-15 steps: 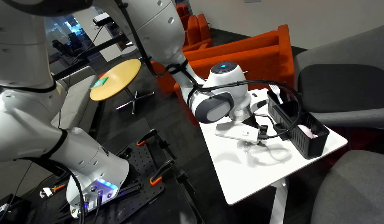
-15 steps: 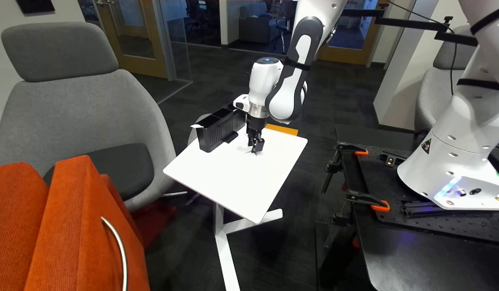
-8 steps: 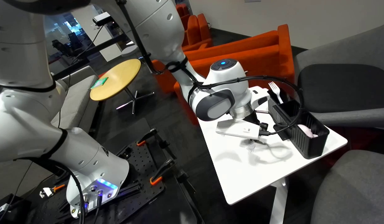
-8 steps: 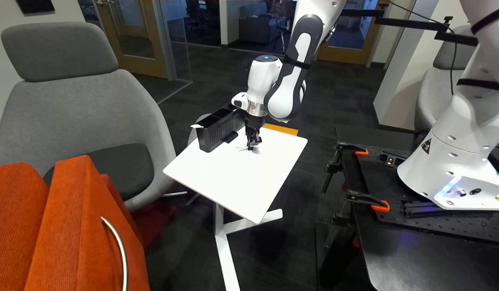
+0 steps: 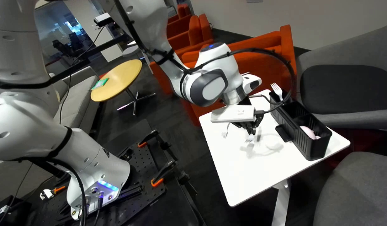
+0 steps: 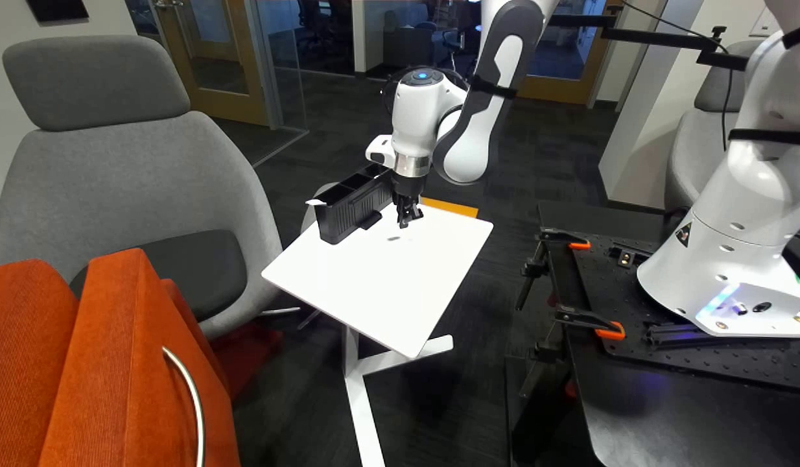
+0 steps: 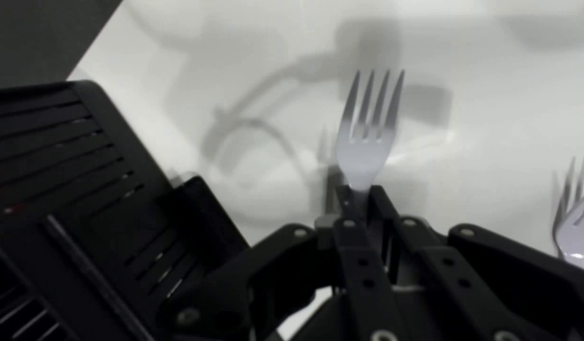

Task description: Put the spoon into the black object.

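The black object [image 5: 298,136] is a long slotted rack along the white table's edge, also in the other views [image 6: 354,211] [image 7: 74,156]. My gripper [image 7: 360,201] is shut on a pale plastic fork [image 7: 366,149], tines pointing away, a little above the table. The gripper also shows in both exterior views [image 5: 251,129] [image 6: 408,219], beside the rack and not over it. No spoon shows clearly. A pale rounded piece [image 5: 309,132] lies in one end compartment of the rack; I cannot tell whether it is a spoon.
A second pale fork [image 5: 225,135] lies on the table [image 5: 262,179] and shows at the wrist view's right edge [image 7: 576,237]. Another fork [image 5: 277,90] stands in the rack's other end compartment. A black cable [image 5: 292,72] loops above the rack.
My gripper has risen from near the table surface, with the fork in it. Its shadow is now apart from the fingertips. The fork at the table's left is now uncovered.
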{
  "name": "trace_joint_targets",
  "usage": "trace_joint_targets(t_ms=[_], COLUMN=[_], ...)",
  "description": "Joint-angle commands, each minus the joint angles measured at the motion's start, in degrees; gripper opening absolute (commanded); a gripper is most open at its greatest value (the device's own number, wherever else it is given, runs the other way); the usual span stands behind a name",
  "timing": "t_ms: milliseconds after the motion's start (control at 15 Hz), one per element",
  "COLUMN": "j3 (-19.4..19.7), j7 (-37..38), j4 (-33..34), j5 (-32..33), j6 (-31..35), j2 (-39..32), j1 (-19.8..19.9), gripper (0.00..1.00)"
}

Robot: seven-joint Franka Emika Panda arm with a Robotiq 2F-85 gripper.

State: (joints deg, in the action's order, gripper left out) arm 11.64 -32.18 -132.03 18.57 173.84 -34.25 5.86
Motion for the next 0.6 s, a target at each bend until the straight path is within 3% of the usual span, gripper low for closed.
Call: trace_joint_targets(t_ms=[0, 267, 467, 533], j3=[6.26, -0.8, -2.46, -2.25], j7=[3.58, -2.52, -4.25, -1.37], j4=[-2.95, -0.59, 2.1, 2.43], j5=[7.72, 9.18, 10.43, 11.74], j6=[-11.63, -29.35, -41.77, -43.19], j2=[9.58, 15.59, 17.74, 18.08], j1=[-7.59, -3.62, -3.42, -3.73], gripper=[0.03, 0.03, 0.03, 0.03])
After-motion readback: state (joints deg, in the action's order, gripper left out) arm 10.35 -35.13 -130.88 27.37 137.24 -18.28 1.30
